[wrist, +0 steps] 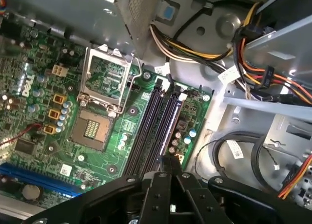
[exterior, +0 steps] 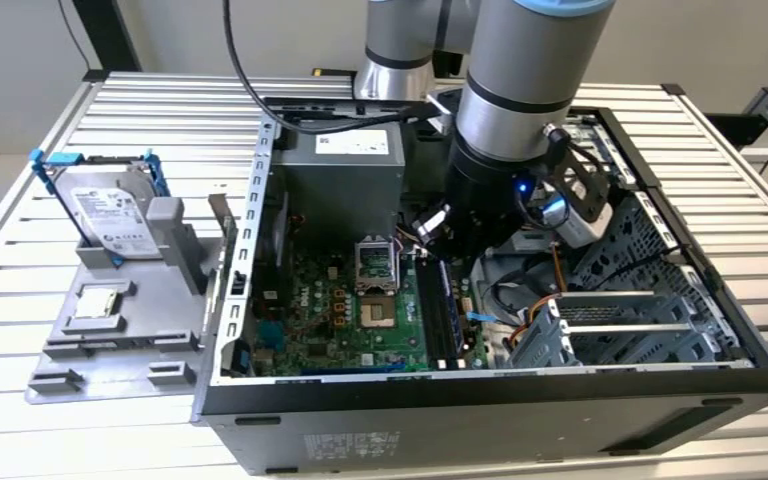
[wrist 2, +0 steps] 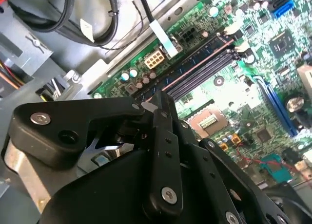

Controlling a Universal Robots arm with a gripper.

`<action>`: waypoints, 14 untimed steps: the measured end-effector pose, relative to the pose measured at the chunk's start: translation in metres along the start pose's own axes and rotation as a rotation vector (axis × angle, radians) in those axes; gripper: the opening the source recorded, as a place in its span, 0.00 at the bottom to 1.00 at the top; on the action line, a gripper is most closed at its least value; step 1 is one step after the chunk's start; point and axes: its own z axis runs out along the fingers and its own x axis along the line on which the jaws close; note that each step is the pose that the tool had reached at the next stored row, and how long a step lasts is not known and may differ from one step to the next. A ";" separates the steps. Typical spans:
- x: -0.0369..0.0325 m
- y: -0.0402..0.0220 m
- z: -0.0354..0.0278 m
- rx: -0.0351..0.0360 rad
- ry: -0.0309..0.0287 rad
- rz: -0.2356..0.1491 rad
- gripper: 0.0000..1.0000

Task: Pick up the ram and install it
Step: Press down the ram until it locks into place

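The gripper [wrist: 168,173], low in the first wrist view, has its jaws clenched on nothing; the ram [wrist: 165,136] stands in one of the motherboard sockets [wrist: 146,131]. The ram looks light, stiff and fragile, best pinched along its upper edge.

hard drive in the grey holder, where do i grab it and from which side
Hard drive: probably pinch its flat faces near the top edge, coming from above. It stands upright in the grey holder, upper half free, blue rails on its sides.
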 end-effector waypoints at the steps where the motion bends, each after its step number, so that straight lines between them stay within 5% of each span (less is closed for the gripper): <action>1: 0.0000 0.0000 0.0000 0.0002 -0.0015 -0.015 0.00; 14: 0.0000 0.0000 0.0000 0.0015 -0.0196 -0.212 0.00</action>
